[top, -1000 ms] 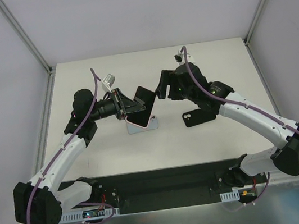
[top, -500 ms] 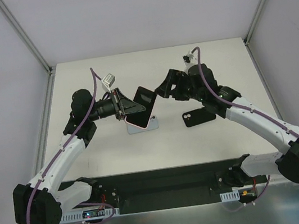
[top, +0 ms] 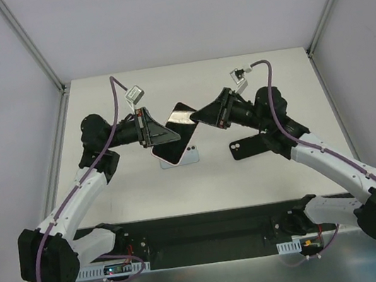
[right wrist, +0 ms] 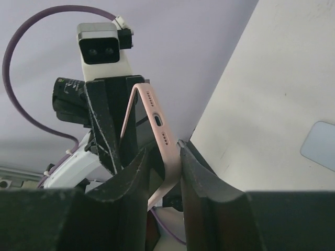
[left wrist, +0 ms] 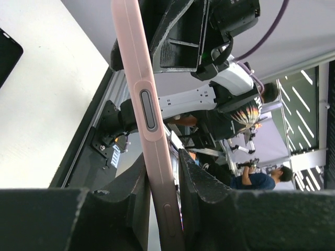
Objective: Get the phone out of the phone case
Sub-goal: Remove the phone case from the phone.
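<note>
The phone (top: pixel 183 117), dark screen up, sits in a pink phone case (top: pixel 175 151) and is held tilted above the table's middle. My left gripper (top: pixel 161 136) is shut on the case's left long edge; in the left wrist view the pink edge (left wrist: pixel 144 104) with its side button runs up from between that gripper's jaws (left wrist: pixel 165 175). My right gripper (top: pixel 197 116) has come in from the right and is shut on the far corner. The right wrist view shows the pink end with the charging port (right wrist: pixel 153 114) between that gripper's jaws (right wrist: pixel 165 157).
A black phone-shaped slab (top: pixel 250 147) with camera holes lies flat on the table to the right, under my right arm. A pale rounded pad (top: pixel 191 157) lies on the table below the held phone. Walls enclose the white table (top: pixel 116 95).
My right gripper has swung in toward the phone and closed on its far corner. The left gripper has risen a little and turned, and the phone now lies flatter.
</note>
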Controlling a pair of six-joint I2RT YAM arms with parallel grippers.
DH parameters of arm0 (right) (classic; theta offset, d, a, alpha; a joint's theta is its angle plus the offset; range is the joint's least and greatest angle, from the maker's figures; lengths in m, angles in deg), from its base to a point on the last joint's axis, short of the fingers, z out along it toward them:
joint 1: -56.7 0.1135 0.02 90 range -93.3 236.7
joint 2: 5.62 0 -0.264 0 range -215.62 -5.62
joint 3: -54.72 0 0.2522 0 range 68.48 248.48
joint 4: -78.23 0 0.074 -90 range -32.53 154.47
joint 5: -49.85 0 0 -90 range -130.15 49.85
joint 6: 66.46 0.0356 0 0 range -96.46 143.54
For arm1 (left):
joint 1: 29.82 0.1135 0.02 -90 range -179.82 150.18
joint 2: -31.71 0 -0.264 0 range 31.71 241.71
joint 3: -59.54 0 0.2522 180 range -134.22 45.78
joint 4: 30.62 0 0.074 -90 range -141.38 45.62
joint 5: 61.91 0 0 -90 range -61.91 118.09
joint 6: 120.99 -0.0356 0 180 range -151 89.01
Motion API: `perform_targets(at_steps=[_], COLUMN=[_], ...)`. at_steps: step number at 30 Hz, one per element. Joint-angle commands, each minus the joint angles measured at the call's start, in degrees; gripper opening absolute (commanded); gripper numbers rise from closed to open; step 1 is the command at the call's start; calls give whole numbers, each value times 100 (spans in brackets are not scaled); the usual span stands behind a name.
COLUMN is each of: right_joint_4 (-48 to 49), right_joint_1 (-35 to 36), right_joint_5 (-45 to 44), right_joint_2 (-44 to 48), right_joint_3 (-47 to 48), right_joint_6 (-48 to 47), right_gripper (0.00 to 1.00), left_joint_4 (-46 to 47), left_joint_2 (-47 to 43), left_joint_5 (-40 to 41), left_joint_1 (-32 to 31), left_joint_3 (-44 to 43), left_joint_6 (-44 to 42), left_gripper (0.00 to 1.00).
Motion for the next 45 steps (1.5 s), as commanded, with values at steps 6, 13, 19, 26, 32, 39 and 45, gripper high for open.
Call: perform_targets(at_steps=[6,13,19,26,32,39,45], right_joint_4=[659,2073,4357,4256,3992,3605,3376], right_joint_1=[-158,-149,0,27,-17,-158,-184], right_joint_5=[572,933,880,845,828,819,863], right_joint_2=[54,2,-578,-1036,-1150,-992,-878], right_joint_3=[-770,-612,-472,-94,161,126,196], right_joint_6=[1114,2062,3171,2778,2654,2435,2303], right_gripper=[8,1,1,13,15,21,28], left_joint_4=[2951,4119,5419,5483,5386,5342,5342], left_joint_2=[-67,469,1102,988,839,795,804], left_joint_5=[-349,-314,-139,-253,-279,-279,-279], left_joint_1=[365,568,568,568,568,568,568], left_joint_3=[-316,27,142,186,212,150,168], left_joint_6=[551,1227,2001,2116,2072,2072,2081], left_gripper=[0,0,0,0,0,0,0])
